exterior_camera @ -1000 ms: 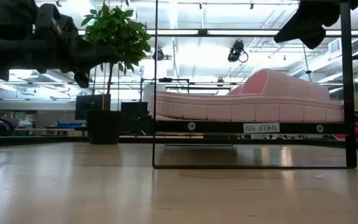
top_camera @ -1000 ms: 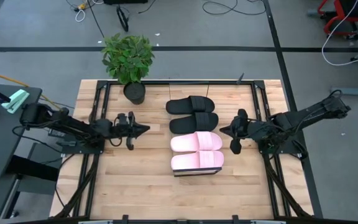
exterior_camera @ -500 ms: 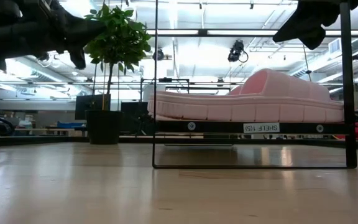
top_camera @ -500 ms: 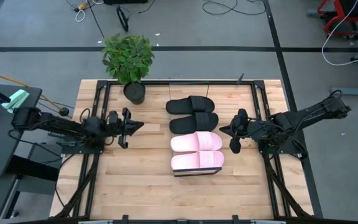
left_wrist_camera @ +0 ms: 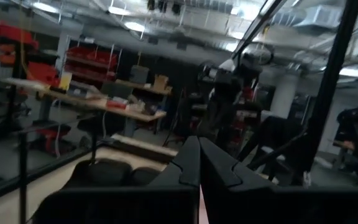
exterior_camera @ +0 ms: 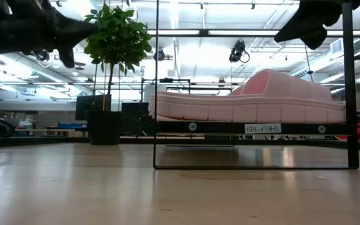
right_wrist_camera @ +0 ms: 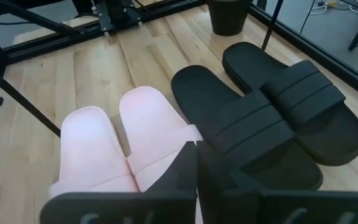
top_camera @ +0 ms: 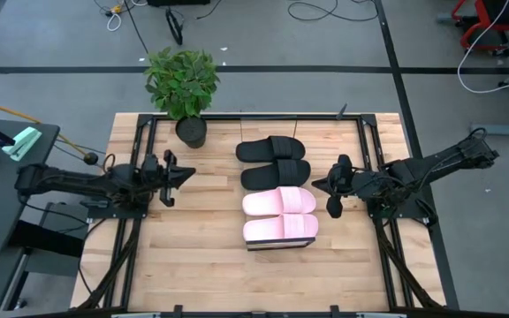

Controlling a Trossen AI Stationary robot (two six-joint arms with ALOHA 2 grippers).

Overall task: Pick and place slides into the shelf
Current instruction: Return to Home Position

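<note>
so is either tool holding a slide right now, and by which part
Nothing is held. The left tool and right tool are both shut on nothing, and all four slides lie on the shelf, clear of both.

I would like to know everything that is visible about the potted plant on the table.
The potted plant is a small bushy tree with glossy green leaves on a thin stem, upright in a round black pot. It stands on the wooden table near its back edge, left of the black slides. The left gripper, shut, hovers nearby without touching it.
</note>
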